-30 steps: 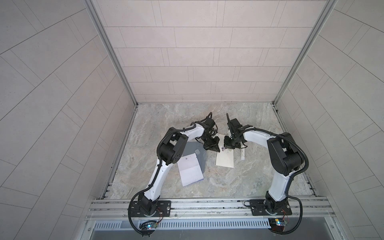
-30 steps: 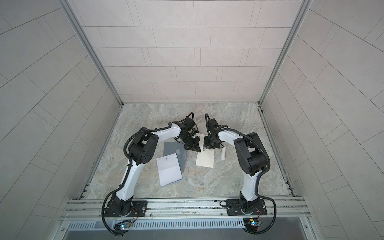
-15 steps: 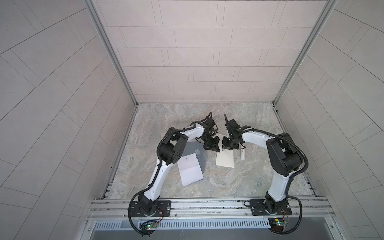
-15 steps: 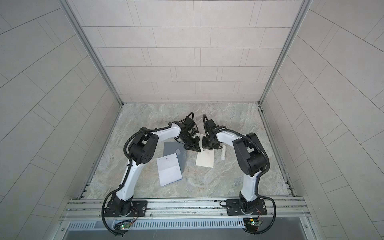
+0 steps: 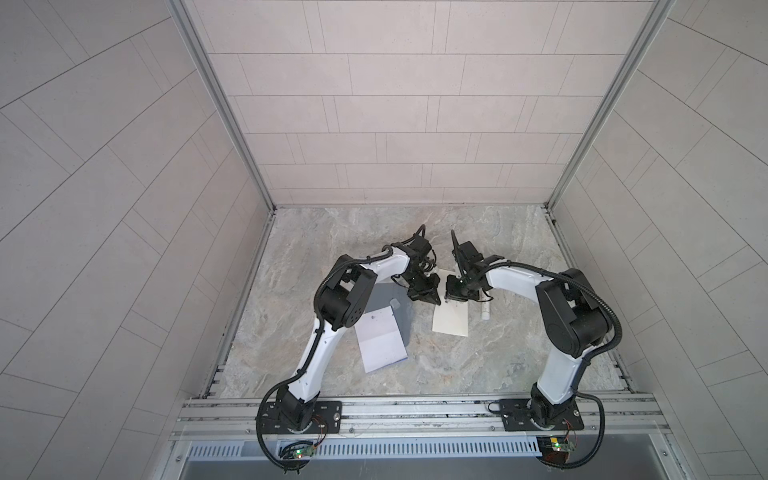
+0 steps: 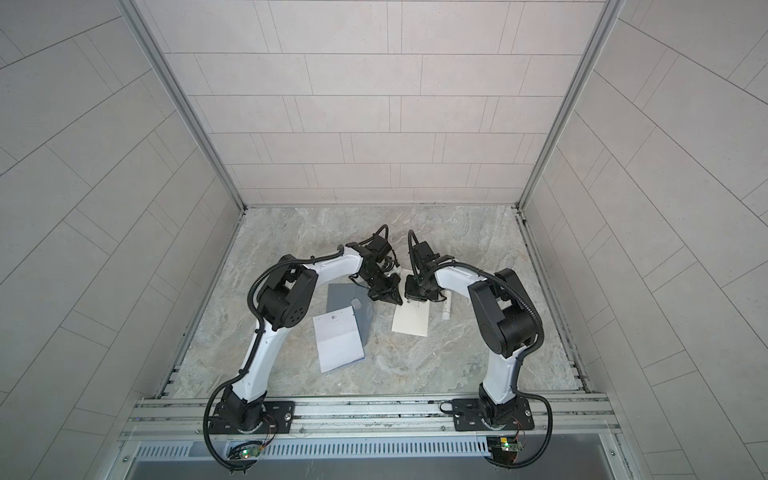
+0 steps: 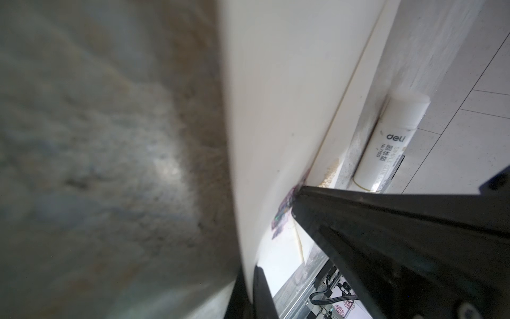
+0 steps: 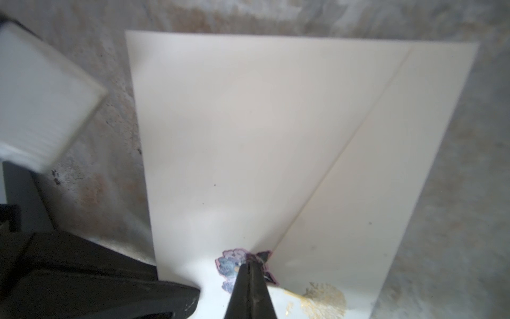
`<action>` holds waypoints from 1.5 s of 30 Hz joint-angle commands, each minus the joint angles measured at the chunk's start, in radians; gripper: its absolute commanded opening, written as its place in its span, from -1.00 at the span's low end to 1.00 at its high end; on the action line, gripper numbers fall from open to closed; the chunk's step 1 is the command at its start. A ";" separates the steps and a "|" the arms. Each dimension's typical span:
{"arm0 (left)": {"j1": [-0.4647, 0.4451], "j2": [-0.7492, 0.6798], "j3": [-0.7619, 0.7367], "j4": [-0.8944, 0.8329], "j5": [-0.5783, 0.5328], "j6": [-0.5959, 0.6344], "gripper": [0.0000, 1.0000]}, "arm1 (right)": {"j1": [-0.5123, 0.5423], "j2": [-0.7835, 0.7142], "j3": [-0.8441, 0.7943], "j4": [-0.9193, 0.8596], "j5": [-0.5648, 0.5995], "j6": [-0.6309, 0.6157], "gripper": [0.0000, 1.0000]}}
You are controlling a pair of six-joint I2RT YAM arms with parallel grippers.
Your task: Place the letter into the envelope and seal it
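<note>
Right gripper (image 5: 454,297) nudged toward 9 o'clock, jaws pinched together, tips on sticker (image 8: 229,265) at flap point — envelope (image 5: 451,322) mid-table, left gripper (image 5: 432,300) closed at its 9 o'clock edge, glue (image 5: 485,311) at 3, white sheet (image 5: 380,340) — maybe the letter — at 8

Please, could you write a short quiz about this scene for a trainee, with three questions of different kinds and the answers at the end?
1. True or false: the white cylindrical glue stick stands upright on top of the cream paper envelope.
2. Short answer: on what does the white folded paper sheet partly lie?
3. Choose one: the closed tip of the right gripper touches
A) the small purple and blue sticker on the envelope
B) the glue stick
C) the folded paper sheet

Key
1. False: it lies flat on the marble table, beside the envelope.
2. On the flat grey sheet.
3. A
</note>
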 commanded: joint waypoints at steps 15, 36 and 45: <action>0.028 -0.048 0.129 -0.008 -0.155 -0.065 0.07 | -0.015 -0.242 0.072 -0.144 0.046 -0.103 -0.25; 0.325 -0.786 -0.681 0.089 -0.348 -0.170 0.45 | 0.296 0.024 0.242 -0.159 -0.060 -0.242 0.00; 0.342 -0.796 -0.781 0.115 -0.365 -0.163 0.45 | 0.281 0.118 0.255 -0.116 -0.171 -0.235 -0.40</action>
